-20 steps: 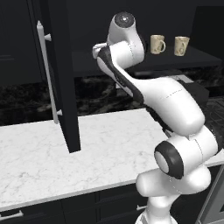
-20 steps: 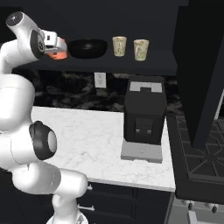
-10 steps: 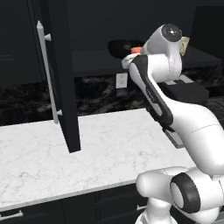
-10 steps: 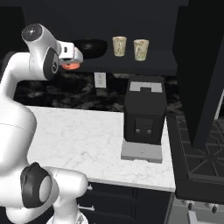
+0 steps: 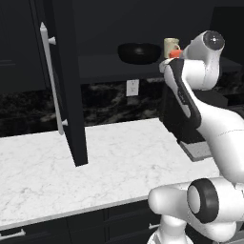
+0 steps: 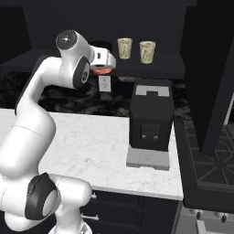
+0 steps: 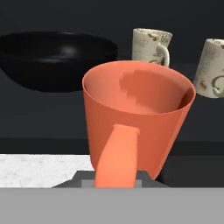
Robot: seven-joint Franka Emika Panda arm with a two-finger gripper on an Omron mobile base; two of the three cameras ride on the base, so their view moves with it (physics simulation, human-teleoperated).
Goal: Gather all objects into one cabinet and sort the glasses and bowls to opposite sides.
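While my claw stays clamped on the orange cup's handle, I carry it upright before the cabinet shelf. Ahead, the black bowl sits at ten o'clock and two cream mugs at one and two, so the cup belongs beside the mugs.
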